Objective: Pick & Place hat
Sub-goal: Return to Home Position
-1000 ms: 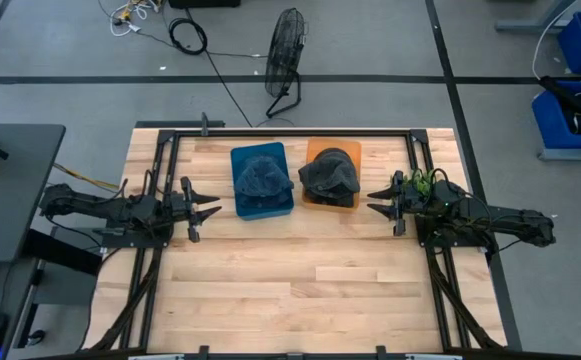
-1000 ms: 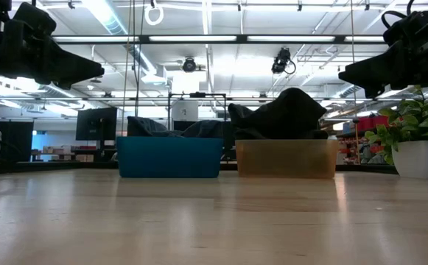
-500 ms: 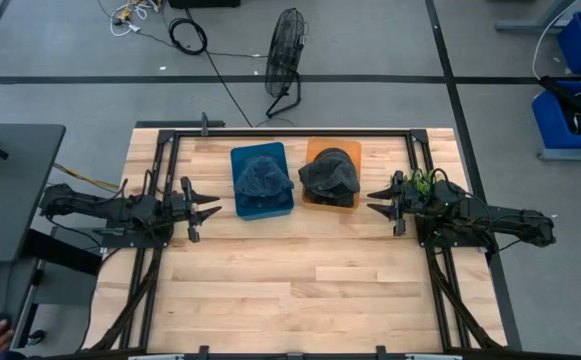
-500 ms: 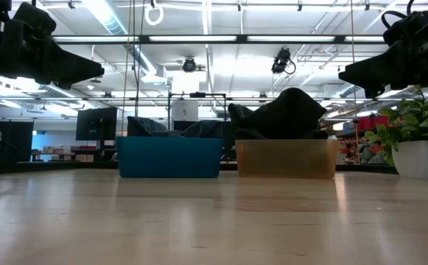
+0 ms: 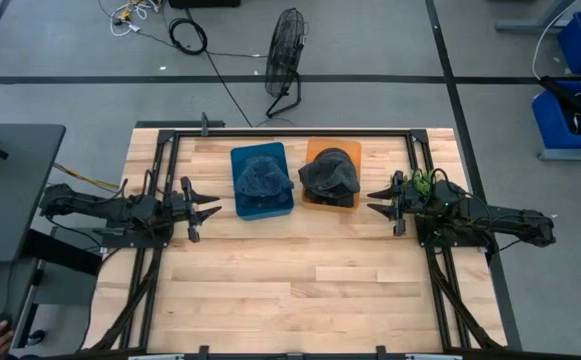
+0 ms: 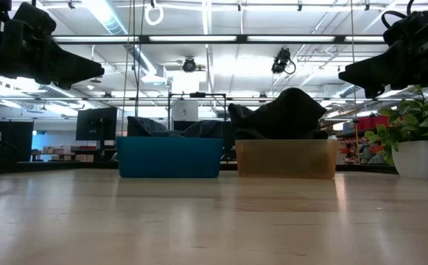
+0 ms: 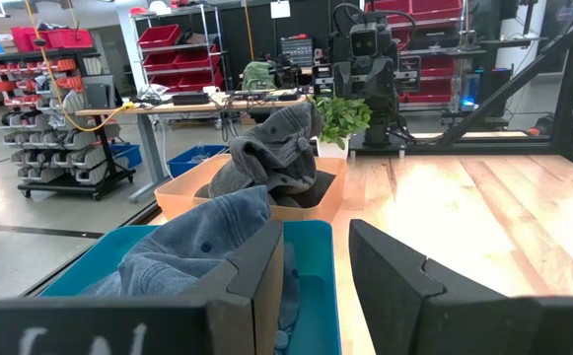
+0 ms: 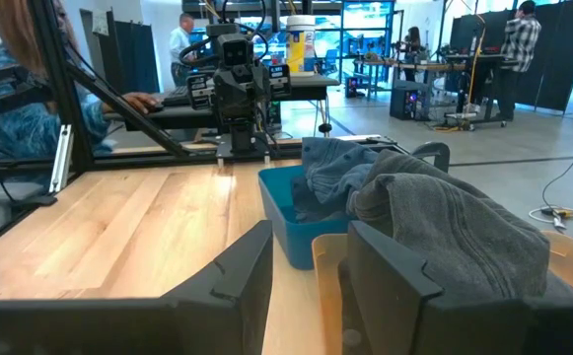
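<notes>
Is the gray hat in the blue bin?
No, the gray hat sits in the orange bin, next to the blue bin.

Place type: robotics lab in a large open workshop hall.
Work station: wooden tabletop (image 5: 290, 285) in a black metal frame (image 5: 290, 128), with a left arm (image 5: 100, 208) and a right arm (image 5: 490, 222) mounted at its sides.
Ceiling: long strip lights (image 6: 199, 38) on exposed beams.
Storage: racks (image 7: 59, 118) with red bins (image 7: 49, 39); blue crates (image 5: 580, 45) on the floor.
Floor: grey, marked with dark lines; standing fan (image 5: 287, 50) and loose cables (image 5: 188, 35).
Background: benches (image 7: 197, 97) loaded with equipment; people (image 8: 519, 35) at workstations.
</notes>
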